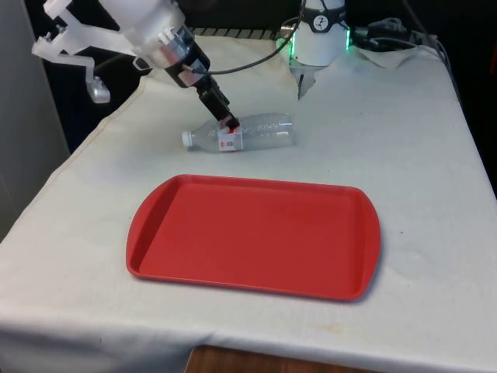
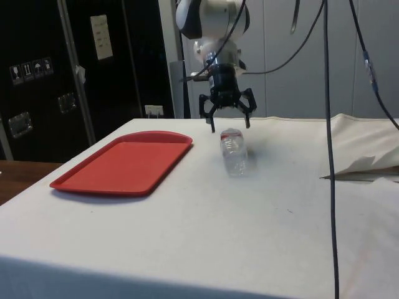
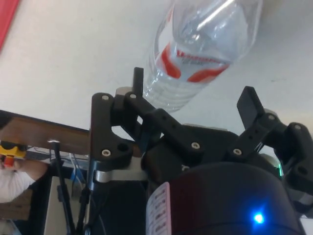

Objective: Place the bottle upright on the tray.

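Bottle: the clear plastic bottle with a white cap and red-and-white label [image 1: 245, 133] is lying on its side on the white tablecloth [image 1: 419, 155], just beyond the tray's far edge, cap pointing toward the front view's left.
Tray: the red rectangular plastic tray [image 1: 256, 237] is sitting flat in the middle of the table, nothing resting on it; a narrow strip of cloth is separating it from the bottle.
Gripper: the black two-finger gripper [image 2: 227, 118] is hovering just above the bottle, fingers spread wide on either side of it and gripping nothing.
In the way: nothing is lying between the bottle and the tray.
Around: black cables [image 2: 328, 124] are hanging down over the table in the side view; a fold of white cloth [image 2: 368, 165] is bunching at that view's right; a person's hand [image 3: 17, 169] is showing past the table edge in the wrist view.
Hard to make out: in the front view the gripper is covering part of the label, and its print is not reading clearly.
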Robot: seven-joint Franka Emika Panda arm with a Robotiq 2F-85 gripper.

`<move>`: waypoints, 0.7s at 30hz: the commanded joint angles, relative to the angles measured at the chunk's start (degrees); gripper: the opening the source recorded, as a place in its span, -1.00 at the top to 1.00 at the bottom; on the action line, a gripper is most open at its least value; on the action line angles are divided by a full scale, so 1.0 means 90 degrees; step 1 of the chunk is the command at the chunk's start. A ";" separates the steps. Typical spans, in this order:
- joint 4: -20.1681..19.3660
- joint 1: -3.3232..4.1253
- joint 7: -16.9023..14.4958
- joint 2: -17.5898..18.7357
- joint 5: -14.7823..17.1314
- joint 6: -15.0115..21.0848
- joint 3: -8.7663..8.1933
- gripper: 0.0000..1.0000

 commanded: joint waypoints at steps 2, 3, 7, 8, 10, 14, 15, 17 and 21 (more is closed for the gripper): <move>0.0076 -0.0045 -0.0115 0.0102 0.0102 -0.0006 -0.0006 -1.00; 0.0089 -0.0051 -0.0146 0.0134 0.0127 -0.0006 -0.0013 -1.00; 0.0159 -0.0064 -0.0280 0.0261 0.0223 0.0000 -0.0064 -1.00; 0.0166 -0.0064 -0.0306 0.0286 0.0242 0.0000 -0.0070 -1.00; 0.0159 -0.0025 -0.0325 0.0306 0.0236 0.0000 -0.0115 -1.00; 0.0236 -0.0095 -0.0490 0.0458 0.0382 -0.0038 -0.0115 -1.00; 0.0248 -0.0102 -0.0516 0.0490 0.0407 -0.0057 -0.0121 -1.00; 0.0280 -0.0121 -0.0560 0.0554 0.0452 -0.0089 -0.0127 -1.00; 0.0388 -0.0159 -0.0643 0.0694 0.0554 -0.0185 -0.0153 -1.00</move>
